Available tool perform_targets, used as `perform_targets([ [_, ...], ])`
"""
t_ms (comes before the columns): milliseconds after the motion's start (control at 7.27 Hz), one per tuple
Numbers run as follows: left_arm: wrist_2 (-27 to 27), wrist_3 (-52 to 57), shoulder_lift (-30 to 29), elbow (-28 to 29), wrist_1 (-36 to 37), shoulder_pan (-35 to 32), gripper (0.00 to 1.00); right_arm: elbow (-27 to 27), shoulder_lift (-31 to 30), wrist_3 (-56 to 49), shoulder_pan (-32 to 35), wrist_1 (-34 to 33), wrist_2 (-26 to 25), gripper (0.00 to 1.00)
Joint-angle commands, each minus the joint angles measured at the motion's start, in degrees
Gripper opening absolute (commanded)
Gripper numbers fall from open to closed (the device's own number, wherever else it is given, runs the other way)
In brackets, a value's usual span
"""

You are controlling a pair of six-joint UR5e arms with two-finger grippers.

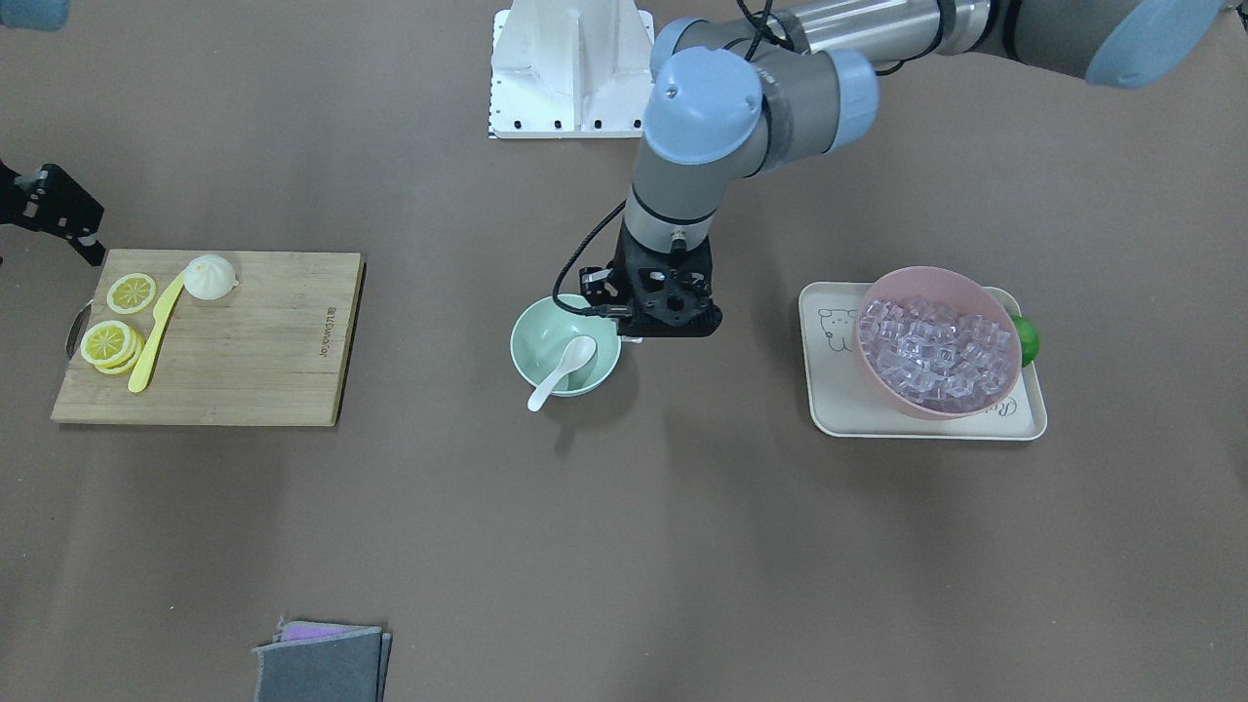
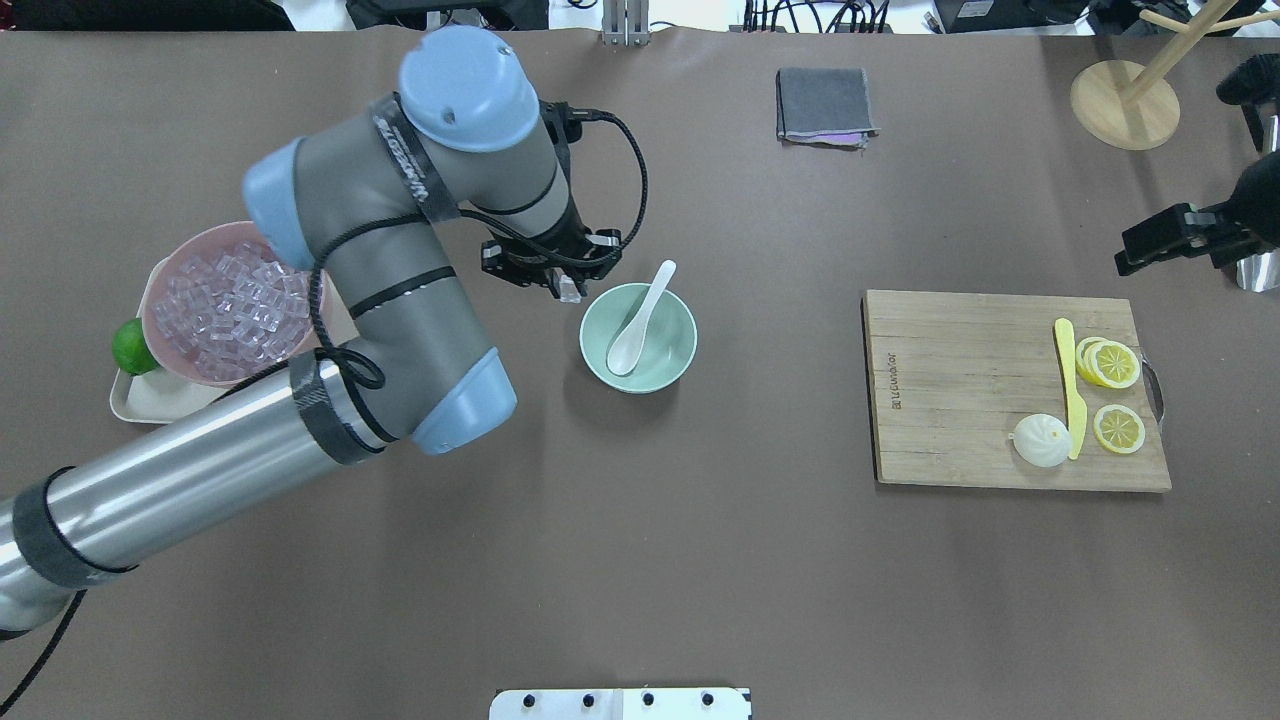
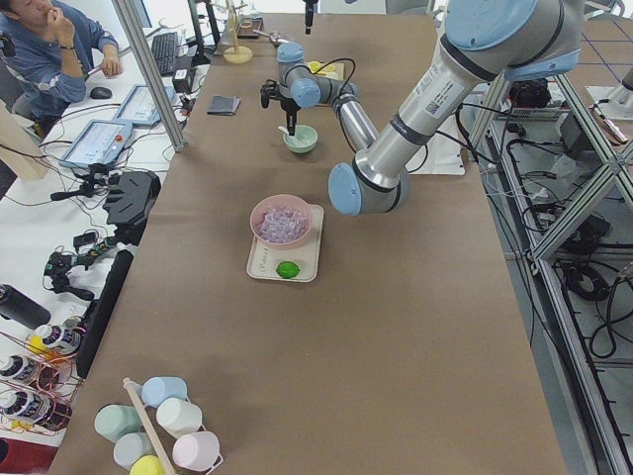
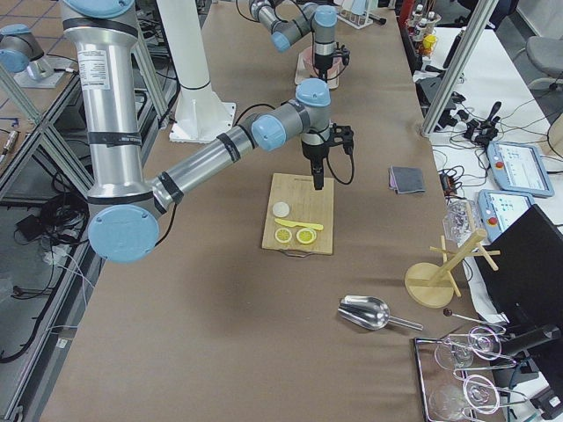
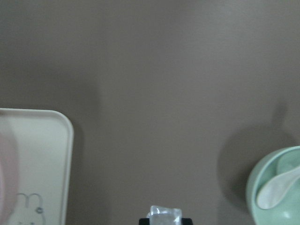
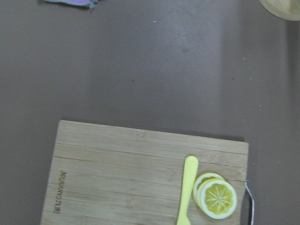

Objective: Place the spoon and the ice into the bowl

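A: What are the surface and the room like?

B: A long table (image 2: 700, 560) under a plain brown cover. The side views show aluminium framing on the robot's side. On the far side are desks with screens and a seated person (image 3: 49, 45).

A: What stands on it?

B: On the left is a tray (image 1: 829, 390) with a pink bowl (image 1: 931, 412) heaped with clear cubes, and a lime (image 2: 130, 345). The bowl (image 2: 672, 365) is in the middle. On the right is a board (image 2: 950, 400) with a knife (image 2: 1068, 385), lemon slices (image 2: 1112, 364) and a bun (image 2: 1041, 441). A cloth (image 2: 825, 105) lies near the far edge.

A: And the spoon?

B: The spoon (image 2: 638, 325) lies in the bowl, scoop inside, handle poking over the far rim.

A: The left gripper?

B: The left gripper (image 2: 566, 289) hangs just left of the bowl, above the table, its jaws pinched narrowly on 1 cube of ice (image 5: 165, 213). Overhead the cube is only a glint. The left wrist view shows it plainly between the jaws, with the bowl off to its right.

A: The right gripper?

B: The right gripper (image 2: 1130, 260) is raised by the board's far right corner. I cannot tell how wide it stands. Its wrist view shows board, knife and lemon.

A: Does any view show something the others miss?

B: Only the right side view shows a metal scoop (image 4: 365, 312) and glasses (image 4: 482, 393) at the right end. Only the left side view shows cups (image 3: 158, 426) at the left end.
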Motion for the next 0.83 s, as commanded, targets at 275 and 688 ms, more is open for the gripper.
perform_targets([
  [275,1.6,-1.3,1.5,0.6,-5.8,2.5,0.99,-0.3,-4.4,-5.3,2.9,0.6,2.2,1.00],
  [688,-7.8,7.7,12.1,-7.2,-3.1,-6.8,0.99,-1.8,-4.5,-9.8,5.5,0.4,3.2,1.00],
])
